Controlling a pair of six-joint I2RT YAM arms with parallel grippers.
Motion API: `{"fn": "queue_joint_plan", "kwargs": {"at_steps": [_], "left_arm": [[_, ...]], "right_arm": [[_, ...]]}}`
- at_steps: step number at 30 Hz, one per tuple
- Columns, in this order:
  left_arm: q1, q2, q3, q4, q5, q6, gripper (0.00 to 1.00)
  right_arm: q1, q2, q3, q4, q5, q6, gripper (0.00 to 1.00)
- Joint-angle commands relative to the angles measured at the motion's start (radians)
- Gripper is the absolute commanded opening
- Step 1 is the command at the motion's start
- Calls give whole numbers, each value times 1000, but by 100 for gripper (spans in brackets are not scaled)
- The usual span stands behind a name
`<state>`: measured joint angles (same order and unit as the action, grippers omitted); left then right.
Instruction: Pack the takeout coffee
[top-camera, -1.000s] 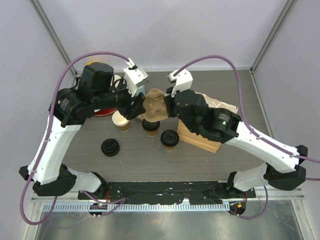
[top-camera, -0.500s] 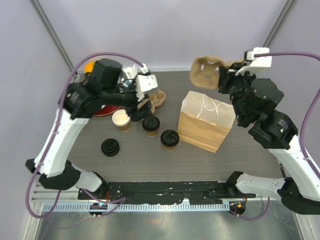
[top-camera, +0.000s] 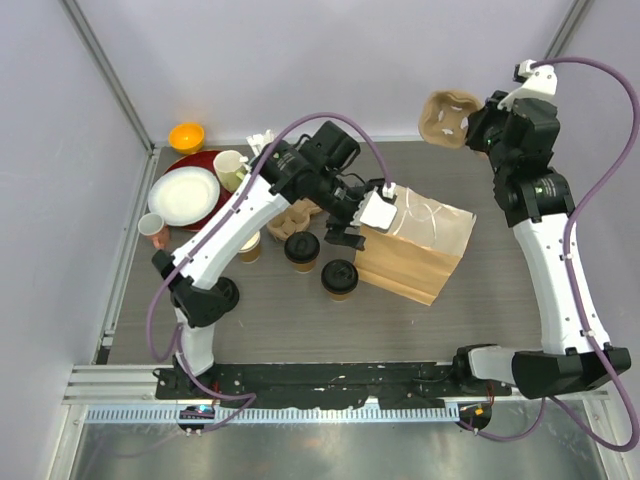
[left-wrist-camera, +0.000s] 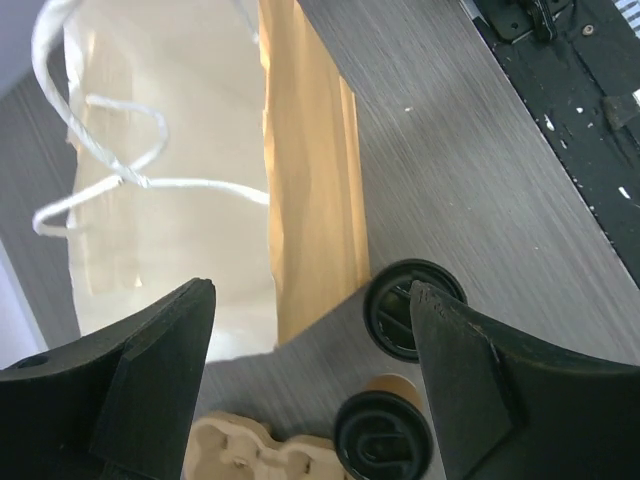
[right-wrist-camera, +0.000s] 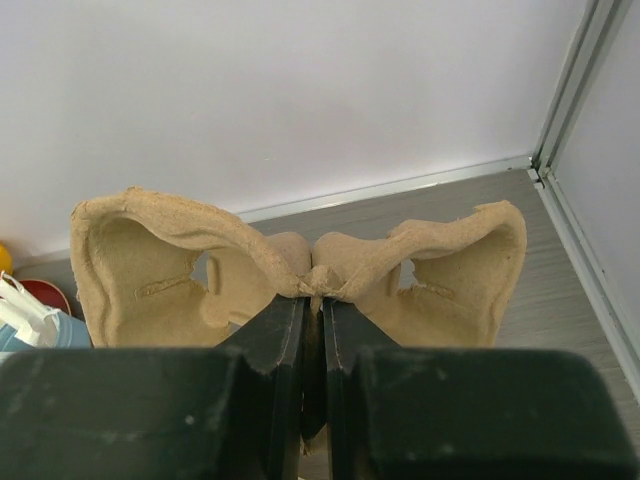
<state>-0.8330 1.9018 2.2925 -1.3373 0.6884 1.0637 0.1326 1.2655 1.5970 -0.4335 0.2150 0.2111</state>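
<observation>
Grey wood-grain bench (top-camera: 270, 320) is seen from above, enclosed by pale walls. The left pincer (left-wrist-camera: 312, 292) is shown empty with its jaws spread wide, hovering just beside the left edge of a brown paper bag (top-camera: 415, 255). The bag's pale inside and white cord handles (left-wrist-camera: 110, 175) can be seen. The right pincer (right-wrist-camera: 313, 305) is clamped on the middle ridge of a pulp carrier (top-camera: 449, 118), held high over the far right corner, well apart from the bag.

The takeout coffee stands on the bench. Two lidded cups (top-camera: 302, 248) (top-camera: 340, 278) are placed just left of the bag, near a second carrier (top-camera: 298, 210).

The bag is judged to be in preparation for loading. Next, its rim would need to be gripped and held open while the carrier is lowered.

A third cup (top-camera: 250, 246) is partly covered by the left arm, so its lid cannot be confirmed. The bag's floor is hidden.
</observation>
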Motion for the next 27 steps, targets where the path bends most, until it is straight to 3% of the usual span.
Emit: {"fn": "queue_joint_plan", "kwargs": {"at_steps": [1, 7, 9, 12, 13, 16, 23, 27], "left_arm": [[-5, 51, 87, -71, 48, 121, 83], [-3, 121, 33, -89, 27, 62, 75], [-5, 126, -1, -56, 8, 30, 68], [-15, 137, 5, 50, -50, -96, 42], [-21, 138, 11, 72, -64, -138, 26], [-58, 132, 38, 81, -134, -270, 0], [-115, 115, -4, 160, -164, -646, 0], [-124, 135, 45, 222, -128, -695, 3]], "right_arm": [[-68, -51, 17, 67, -117, 25, 1], [-94, -92, 30, 6, -134, -12, 1], [-94, -103, 40, -23, -172, -12, 1], [-94, -126, 50, -63, -265, 4, 1], [-96, -133, 57, -88, -285, 10, 1], [-94, -167, 57, -131, -337, 28, 1], [-94, -221, 17, -231, -335, 16, 1], [-96, -230, 0, -237, -316, 7, 1]]}}
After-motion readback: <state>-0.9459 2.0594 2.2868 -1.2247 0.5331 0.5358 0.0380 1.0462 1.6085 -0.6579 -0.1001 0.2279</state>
